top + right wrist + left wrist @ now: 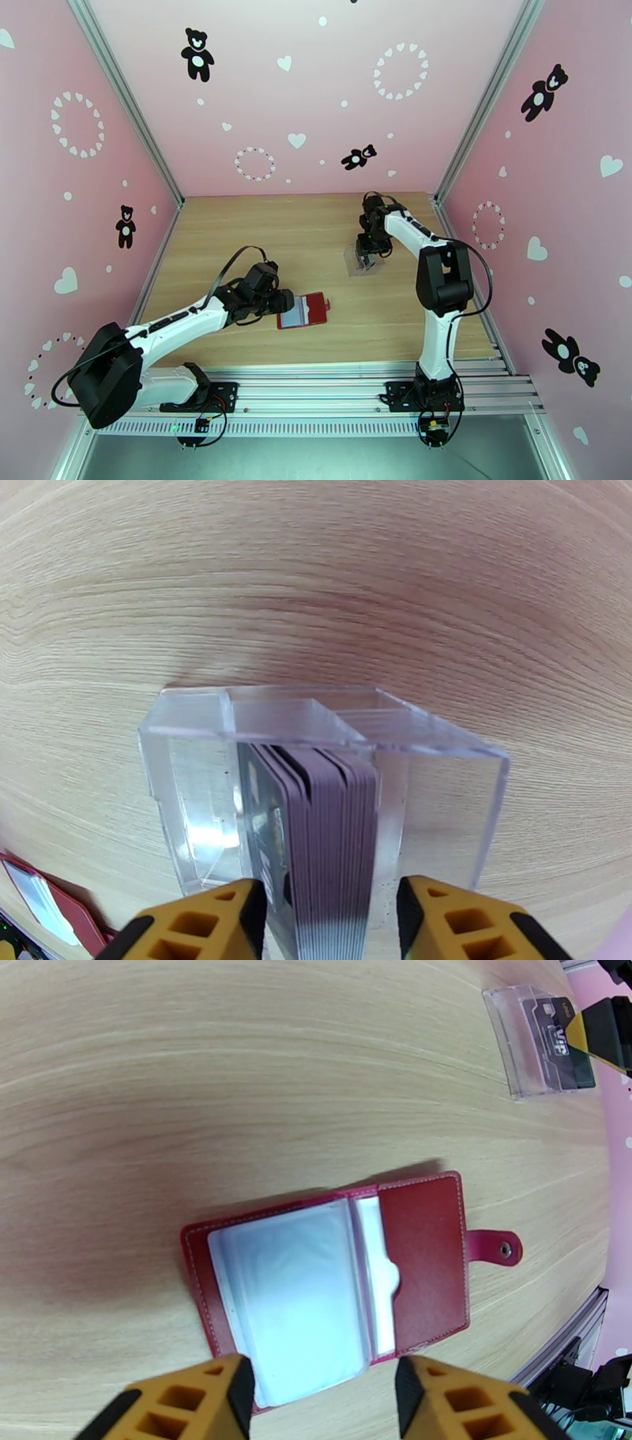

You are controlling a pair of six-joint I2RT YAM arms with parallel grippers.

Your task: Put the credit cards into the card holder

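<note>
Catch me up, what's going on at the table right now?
The left gripper hangs open over the card holder, which lies spread open on the table, its sleeves looking empty. The right gripper is open at the clear box, fingers either side of the upright stack of credit cards, not clamped on any.

The dark credit card [566, 1043] in the clear case [512, 1055] reads "VIP".

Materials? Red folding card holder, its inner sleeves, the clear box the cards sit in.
Red folding card holder: probably leather or faux leather; matte surface, pale stitching along the edges, snap tab.
Inner sleeves: thin soft plastic, frosted, catching glare.
Clear box: rigid acrylic-like plastic; fully transparent, crisp bright edges.
</note>
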